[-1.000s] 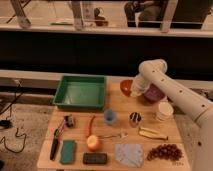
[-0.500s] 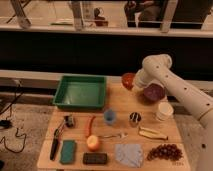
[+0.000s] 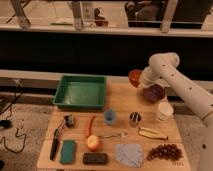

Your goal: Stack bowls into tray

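The orange-red bowl (image 3: 134, 77) hangs above the table's far edge, held up at my gripper (image 3: 142, 81), which sits at the end of the white arm coming in from the right. The dark purple bowl (image 3: 154, 93) rests on the table just right of and below the gripper. The green tray (image 3: 80, 103) stands empty at the table's back left, well left of both bowls. The fingers themselves are hidden between the wrist and the bowl.
A blue cup (image 3: 110, 116), a metal cup (image 3: 134, 119) and a white cup (image 3: 164, 111) stand mid-table. In front lie a banana (image 3: 151, 133), grapes (image 3: 164, 151), a fork (image 3: 112, 135), an orange fruit (image 3: 93, 143), a cloth (image 3: 129, 153) and a green sponge (image 3: 68, 151).
The orange-red bowl has risen off the table and shifted a little to the right with the gripper. The purple bowl, earlier partly covered by the arm, now shows whole.
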{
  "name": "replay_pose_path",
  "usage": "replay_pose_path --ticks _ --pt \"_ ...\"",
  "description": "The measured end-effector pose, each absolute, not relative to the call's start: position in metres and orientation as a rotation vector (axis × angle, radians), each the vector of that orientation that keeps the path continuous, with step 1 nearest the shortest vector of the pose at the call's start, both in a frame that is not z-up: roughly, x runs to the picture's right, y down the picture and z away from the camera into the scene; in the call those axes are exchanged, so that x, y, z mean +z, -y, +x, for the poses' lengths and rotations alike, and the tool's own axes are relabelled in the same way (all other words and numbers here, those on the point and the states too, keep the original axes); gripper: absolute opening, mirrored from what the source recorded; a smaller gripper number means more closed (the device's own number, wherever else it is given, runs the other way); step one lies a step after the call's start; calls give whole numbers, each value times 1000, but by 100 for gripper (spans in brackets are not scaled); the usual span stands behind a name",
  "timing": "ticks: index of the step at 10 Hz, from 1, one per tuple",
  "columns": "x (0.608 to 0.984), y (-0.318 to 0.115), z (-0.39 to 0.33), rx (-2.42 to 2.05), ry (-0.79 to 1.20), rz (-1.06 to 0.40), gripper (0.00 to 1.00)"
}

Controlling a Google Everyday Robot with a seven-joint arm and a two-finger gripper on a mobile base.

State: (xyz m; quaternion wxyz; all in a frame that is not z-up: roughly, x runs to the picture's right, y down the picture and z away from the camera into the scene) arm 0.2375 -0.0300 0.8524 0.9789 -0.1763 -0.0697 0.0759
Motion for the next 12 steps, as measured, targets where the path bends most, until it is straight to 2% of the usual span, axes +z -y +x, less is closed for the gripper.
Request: replay_pose_path --ticks 12 --pt "867 23 309 277 -8 -333 11"
